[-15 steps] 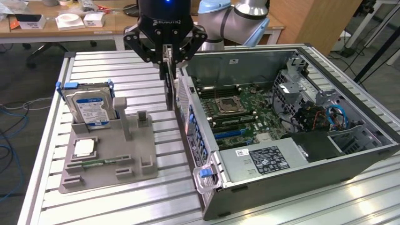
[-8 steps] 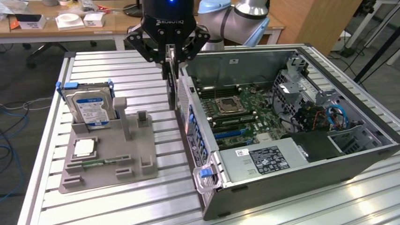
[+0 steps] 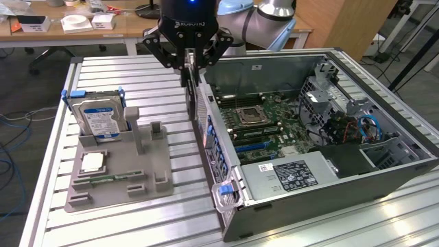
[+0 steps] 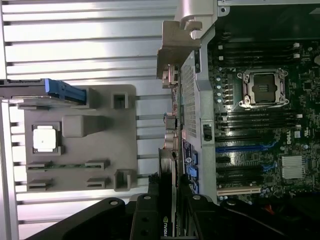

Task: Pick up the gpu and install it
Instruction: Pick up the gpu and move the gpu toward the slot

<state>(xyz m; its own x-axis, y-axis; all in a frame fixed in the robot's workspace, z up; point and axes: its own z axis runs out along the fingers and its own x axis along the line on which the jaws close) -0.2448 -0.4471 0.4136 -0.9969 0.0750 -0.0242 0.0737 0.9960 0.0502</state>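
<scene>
We see the gripper with its fingers clamped on the gpu, held edge-on between them over the open computer case's rear wall. Its lower edge blends into that wall; we cannot tell whether they touch.

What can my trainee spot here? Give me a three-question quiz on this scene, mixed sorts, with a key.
1. True or false: the computer case is closed up by a side panel.
2. What stands upright in the grey fixture? A) a hard drive B) a fan C) a keyboard
3. Fill in: the pincer is shut on the ____.
Key: 1 false; 2 A; 3 gpu.
</scene>
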